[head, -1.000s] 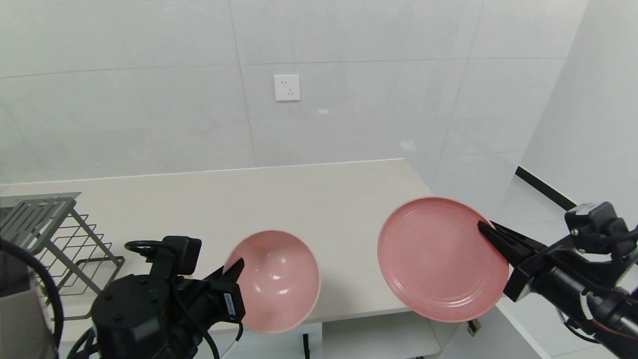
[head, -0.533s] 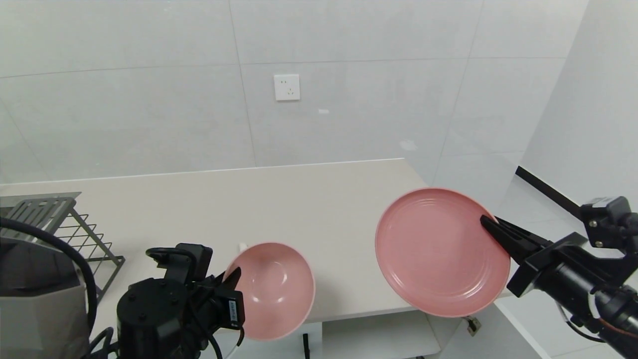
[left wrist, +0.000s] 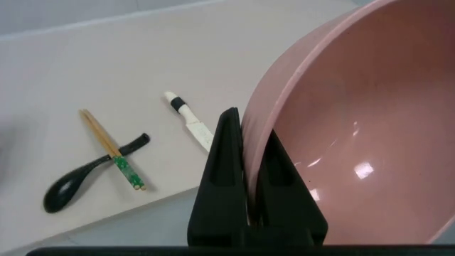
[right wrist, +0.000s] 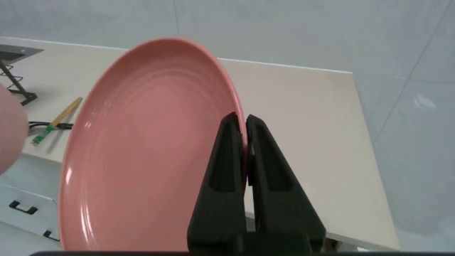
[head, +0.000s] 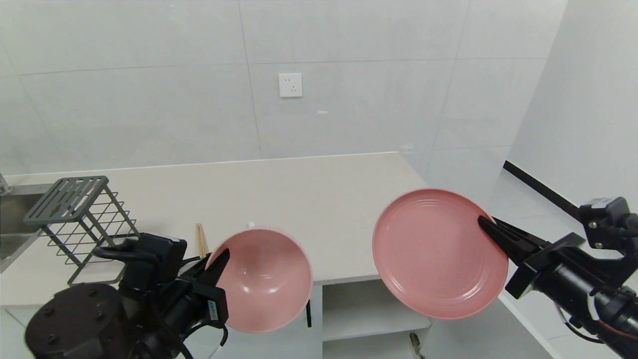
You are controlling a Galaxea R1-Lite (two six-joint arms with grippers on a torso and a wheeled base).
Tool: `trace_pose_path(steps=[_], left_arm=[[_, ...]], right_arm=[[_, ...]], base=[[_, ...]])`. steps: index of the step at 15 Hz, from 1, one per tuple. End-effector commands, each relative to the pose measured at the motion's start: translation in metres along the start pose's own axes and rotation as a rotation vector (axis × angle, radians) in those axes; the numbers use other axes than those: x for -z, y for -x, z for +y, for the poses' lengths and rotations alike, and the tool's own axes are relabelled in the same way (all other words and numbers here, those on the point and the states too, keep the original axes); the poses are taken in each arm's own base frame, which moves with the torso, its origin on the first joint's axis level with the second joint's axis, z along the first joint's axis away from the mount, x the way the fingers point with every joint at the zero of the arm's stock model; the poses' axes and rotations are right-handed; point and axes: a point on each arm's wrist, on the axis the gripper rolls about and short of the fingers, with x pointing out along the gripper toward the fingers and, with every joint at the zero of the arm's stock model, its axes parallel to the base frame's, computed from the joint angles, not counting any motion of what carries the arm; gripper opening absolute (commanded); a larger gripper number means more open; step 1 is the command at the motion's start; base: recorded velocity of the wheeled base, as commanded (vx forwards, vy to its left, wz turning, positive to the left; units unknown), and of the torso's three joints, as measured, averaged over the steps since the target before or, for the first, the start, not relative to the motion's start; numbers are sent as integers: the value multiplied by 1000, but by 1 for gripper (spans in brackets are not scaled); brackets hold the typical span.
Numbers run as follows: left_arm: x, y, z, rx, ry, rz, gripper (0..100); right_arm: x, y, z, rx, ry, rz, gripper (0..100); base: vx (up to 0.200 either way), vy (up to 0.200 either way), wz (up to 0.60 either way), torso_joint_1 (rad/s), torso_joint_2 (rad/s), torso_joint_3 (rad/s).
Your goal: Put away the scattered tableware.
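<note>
— So how far along is the tidying?

— Partway, I'd judge. Both big pieces are off the counter (head: 309, 189) and in hand, but neither is stowed yet. The left gripper (left wrist: 247, 146) is clamped on the rim of the pink bowl (head: 264, 281), one finger inside and one outside. It holds the bowl tipped up in front of the counter's near edge.

— And the other arm?

— The right gripper (right wrist: 246, 142) is pinched tight on the edge of the pink plate (head: 438, 254). The plate hangs tilted in the air, just past the counter's right front corner.

— What's left on top?

— Small things, near the front edge. A pair of chopsticks (left wrist: 114, 153) lies across the handle of a black spoon (left wrist: 67, 190). Close beside them is a white utensil (left wrist: 190, 122), possibly a small knife, though I can't make it out properly.

— Where does it all go?

— My guess is the wire rack (head: 79, 214) standing on the counter towards the robot's left. Both dishes are well apart from it, so carrying, placing and three pickups remain.
</note>
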Motion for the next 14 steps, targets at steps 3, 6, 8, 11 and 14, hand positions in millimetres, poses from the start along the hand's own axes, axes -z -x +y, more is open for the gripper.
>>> trace_pose_path(steps=[3,6,8,11,14], left_arm=[[-10,13,-3,41,27,-55,0],[-13,17,-5,64,34,-70,0],[-13,17,-5,64,35,-71,0],[-13,17,-6,70,33,-68,0],[-12,17,-7,70,31,-66,0]], right_arm=[[1,0,0,-2,0,6,0],[1,0,1,-5,0,7,0],[1,0,1,-5,2,7,0],[3,-1,1,-5,5,16,0],[3,-1,1,-5,5,16,0]], base=[[-200,0,0,18,12,-4],[-67,0,0,-4,1,1],[0,0,0,0,0,0],[0,0,0,-46,94,40],[0,0,0,-165,351,172]])
